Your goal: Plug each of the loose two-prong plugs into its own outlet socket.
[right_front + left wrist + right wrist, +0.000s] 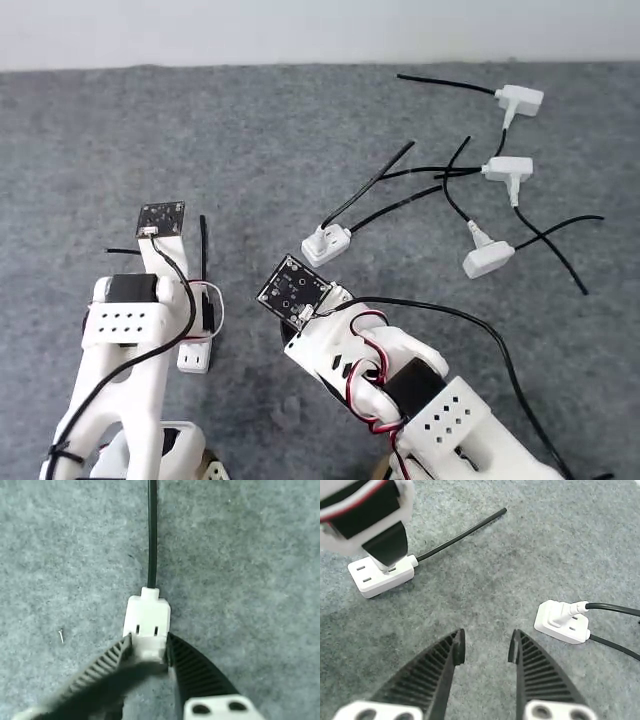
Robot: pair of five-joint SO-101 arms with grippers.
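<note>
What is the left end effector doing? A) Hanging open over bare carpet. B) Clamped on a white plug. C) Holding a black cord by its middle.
B: the left wrist view shows the left end effector shut on a white plug, gripping both its sides.

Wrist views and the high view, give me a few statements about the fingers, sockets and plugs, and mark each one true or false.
1. The right gripper has its fingers open with nothing between them. True.
2. The left gripper has its fingers shut on a white plug. True.
3. A socket block sits between the right gripper's fingers. False: it lies on the carpet off to one side, apart from them.
4. The far plug, the one farthest from the arms in the high view, has a red cord. False: its cord is black.
</note>
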